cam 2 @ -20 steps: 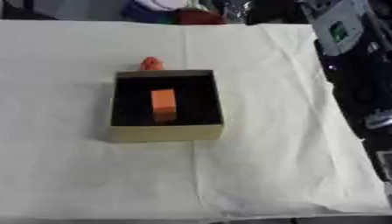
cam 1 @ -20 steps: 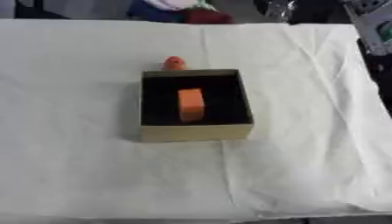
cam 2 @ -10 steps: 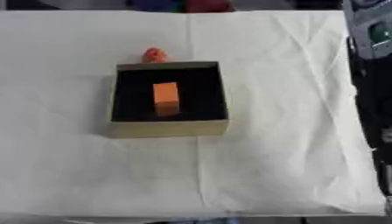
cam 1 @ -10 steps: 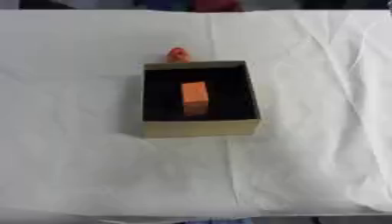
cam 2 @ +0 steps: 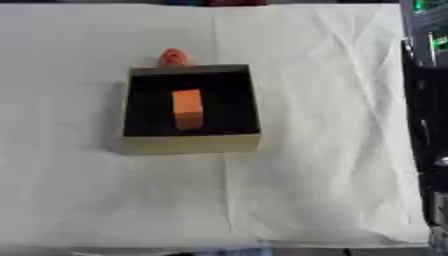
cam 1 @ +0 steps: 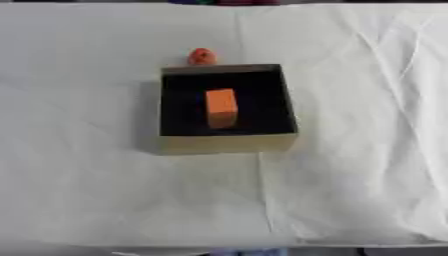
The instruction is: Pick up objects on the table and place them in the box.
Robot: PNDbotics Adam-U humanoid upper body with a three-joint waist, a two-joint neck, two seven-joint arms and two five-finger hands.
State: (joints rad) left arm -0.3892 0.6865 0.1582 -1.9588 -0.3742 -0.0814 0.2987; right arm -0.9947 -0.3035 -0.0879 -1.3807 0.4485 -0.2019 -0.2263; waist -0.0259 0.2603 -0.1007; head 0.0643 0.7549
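Left eye view: white cloth (cam 1: 350,190) covers the table; open box (cam 1: 225,144) with black interior sits just above frame centre; orange block (cam 1: 220,107) stands inside it, near the middle of the floor; small orange-red object (cam 1: 202,56), shape unclear, lies on the cloth just beyond the box's far wall, toward upper centre.

Right eye view: same layout, box shifted toward frame left; part of the right hand and arm along the right edge, off the cloth; no fingers show clearly in either view, so finger state cannot be told.
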